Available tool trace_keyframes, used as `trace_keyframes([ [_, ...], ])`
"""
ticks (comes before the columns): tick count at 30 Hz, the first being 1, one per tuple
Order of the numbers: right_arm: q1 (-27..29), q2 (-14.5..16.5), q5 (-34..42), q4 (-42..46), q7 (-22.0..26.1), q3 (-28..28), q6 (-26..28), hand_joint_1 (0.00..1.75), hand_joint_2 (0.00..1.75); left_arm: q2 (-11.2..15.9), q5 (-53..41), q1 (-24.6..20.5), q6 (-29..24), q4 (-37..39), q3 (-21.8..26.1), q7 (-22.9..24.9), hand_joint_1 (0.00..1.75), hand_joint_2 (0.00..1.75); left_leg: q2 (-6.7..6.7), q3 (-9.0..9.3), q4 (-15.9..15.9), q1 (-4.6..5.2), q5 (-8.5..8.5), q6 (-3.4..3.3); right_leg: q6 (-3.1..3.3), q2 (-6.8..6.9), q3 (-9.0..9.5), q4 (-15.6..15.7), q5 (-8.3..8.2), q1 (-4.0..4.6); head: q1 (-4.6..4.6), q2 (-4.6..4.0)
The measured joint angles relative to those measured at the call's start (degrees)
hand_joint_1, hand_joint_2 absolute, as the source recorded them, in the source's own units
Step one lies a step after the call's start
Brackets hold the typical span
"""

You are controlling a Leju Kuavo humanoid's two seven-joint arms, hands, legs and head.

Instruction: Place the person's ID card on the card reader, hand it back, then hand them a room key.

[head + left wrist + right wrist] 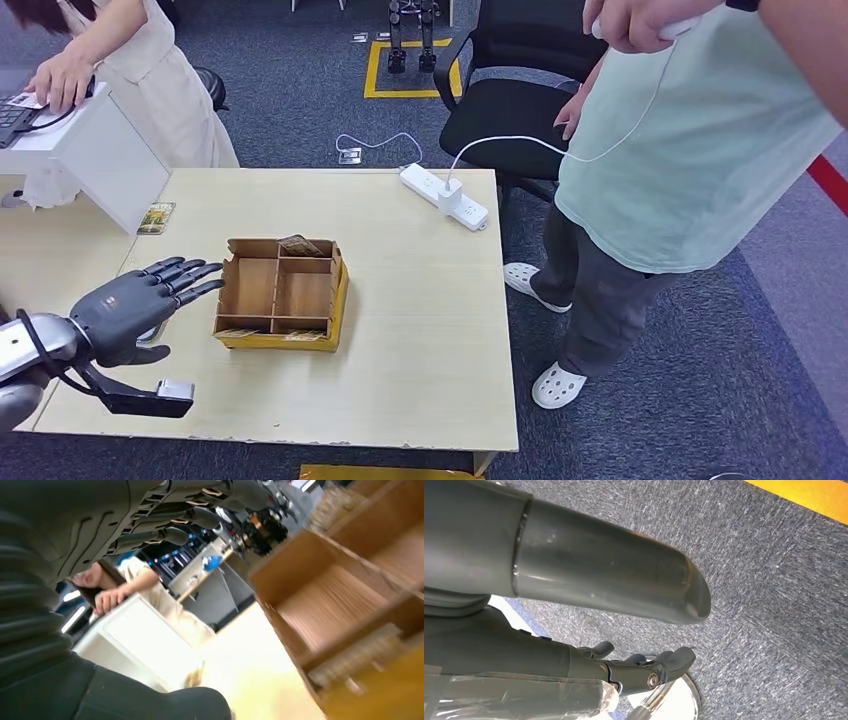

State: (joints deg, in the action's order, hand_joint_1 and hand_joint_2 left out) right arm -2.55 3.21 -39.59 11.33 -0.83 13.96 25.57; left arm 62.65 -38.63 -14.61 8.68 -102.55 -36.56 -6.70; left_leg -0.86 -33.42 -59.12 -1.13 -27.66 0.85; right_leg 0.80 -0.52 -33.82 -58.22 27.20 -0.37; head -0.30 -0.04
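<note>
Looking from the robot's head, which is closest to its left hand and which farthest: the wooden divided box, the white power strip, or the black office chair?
From the left hand, in the head view:
1. Wooden divided box, just beside the fingers at mid-table.
2. White power strip, at the table's far edge.
3. Black office chair, on the carpet beyond the table.

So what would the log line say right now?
left hand: open, beside box | right hand: hanging | card: not held
</note>
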Motion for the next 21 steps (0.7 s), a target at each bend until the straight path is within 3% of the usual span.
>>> trace_keyframes([
  [11,-0.03,0.00,-0.27,-0.09,-0.20,-0.77,0.00,0.00,0.00,-1.93,-1.21,2.25,2.52,0.01,2.41,-1.74,0.00,1.75,0.06,0.00,0.00,0.00,0.01,0.00,0.00,0.09,0.03,0.00,-0.01,0.00,-0.01,0.00],
  [21,-0.01,0.09,-0.69,-0.09,-0.22,-1.52,0.06,0.00,0.00,-12.38,-8.55,2.71,-2.55,2.67,2.37,0.28,0.00,1.75,0.13,-0.01,-0.01,0.02,0.00,-0.01,-0.01,0.16,0.06,0.03,-0.01,-0.02,0.05,0.00],
])
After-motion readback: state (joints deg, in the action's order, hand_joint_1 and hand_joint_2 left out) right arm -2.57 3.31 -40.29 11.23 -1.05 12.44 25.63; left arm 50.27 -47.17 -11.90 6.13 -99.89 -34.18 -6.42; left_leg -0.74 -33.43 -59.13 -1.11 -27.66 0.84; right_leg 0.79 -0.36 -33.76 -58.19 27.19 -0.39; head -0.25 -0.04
